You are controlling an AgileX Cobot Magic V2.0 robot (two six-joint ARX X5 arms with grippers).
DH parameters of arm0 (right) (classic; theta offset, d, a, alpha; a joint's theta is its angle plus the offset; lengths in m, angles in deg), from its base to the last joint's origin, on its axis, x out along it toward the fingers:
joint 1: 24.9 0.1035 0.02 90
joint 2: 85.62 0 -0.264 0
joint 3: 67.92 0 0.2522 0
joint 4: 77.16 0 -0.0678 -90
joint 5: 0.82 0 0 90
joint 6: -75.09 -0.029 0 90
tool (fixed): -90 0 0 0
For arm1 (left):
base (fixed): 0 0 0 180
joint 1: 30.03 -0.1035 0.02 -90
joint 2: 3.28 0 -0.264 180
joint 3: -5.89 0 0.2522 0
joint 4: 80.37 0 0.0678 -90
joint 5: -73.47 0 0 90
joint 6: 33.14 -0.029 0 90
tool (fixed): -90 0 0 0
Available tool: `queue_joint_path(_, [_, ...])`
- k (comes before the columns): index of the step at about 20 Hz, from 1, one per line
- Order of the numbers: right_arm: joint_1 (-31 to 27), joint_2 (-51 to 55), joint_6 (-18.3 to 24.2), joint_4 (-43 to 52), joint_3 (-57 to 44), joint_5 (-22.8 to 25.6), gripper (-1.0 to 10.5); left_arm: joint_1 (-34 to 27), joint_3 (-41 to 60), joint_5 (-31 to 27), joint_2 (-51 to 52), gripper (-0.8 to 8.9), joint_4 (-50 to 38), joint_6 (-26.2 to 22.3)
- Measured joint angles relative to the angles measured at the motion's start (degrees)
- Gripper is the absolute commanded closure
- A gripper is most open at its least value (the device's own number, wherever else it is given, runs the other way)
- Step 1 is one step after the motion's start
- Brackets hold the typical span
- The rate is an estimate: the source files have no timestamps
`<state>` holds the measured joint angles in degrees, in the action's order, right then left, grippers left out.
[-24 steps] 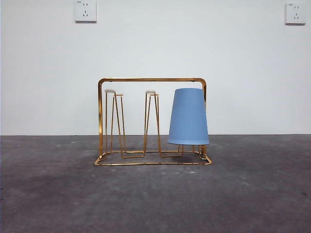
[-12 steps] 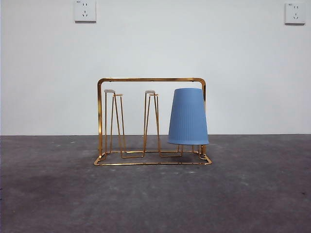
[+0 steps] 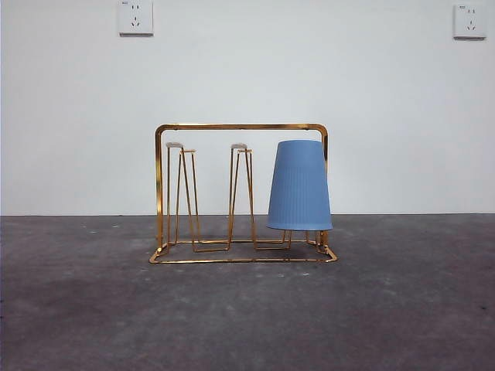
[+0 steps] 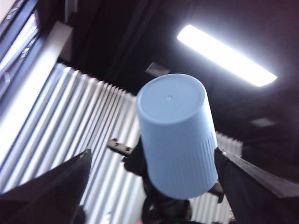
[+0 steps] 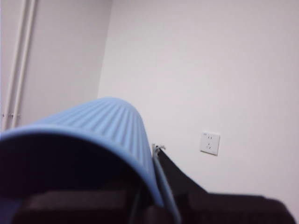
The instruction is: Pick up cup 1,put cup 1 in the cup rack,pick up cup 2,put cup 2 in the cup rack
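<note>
Nothing has moved in the front view since the earlier frames. The cup rack (image 3: 241,127) stands in the middle of the table (image 3: 247,317), and a blue cup (image 3: 300,185) sits upside down on its right prong. The left gripper (image 4: 152,153) is open with a pale cup (image 4: 177,135) in front of it, and the right gripper (image 5: 159,198) has a ribbed cup (image 5: 93,135) against it. How the right gripper grips I cannot tell.

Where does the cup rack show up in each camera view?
Front: rack mid-picture, a blue cup on its picture-right end.
Left wrist: not in it.
Right wrist: not clearly in it.
Shared landmark: a wall socket, seen in front and right wrist.
</note>
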<state>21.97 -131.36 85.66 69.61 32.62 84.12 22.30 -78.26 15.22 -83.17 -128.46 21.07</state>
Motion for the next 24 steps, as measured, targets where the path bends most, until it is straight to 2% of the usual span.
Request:
queue_joint_path(6, [0.00,-4.24,0.00,1.11,0.00,-0.39,9.6,0.59,0.00,-0.87,-2.29,3.71,-6.32,4.44])
queue_joint_path(12, [0.09,-8.81,-0.04,2.01,0.00,-1.92,9.6,0.70,0.26,-2.51,-2.51,3.73,-9.25,5.05])
queue_joint_path(23, [0.31,-10.54,-0.26,0.39,0.33,-2.91,9.6,0.59,0.61,-4.02,-2.78,3.80,-11.98,5.07])
queue_joint_path(24, [0.33,-10.75,-0.26,0.39,0.37,-2.89,9.6,0.55,0.63,-4.13,-2.80,4.22,-11.98,5.29])
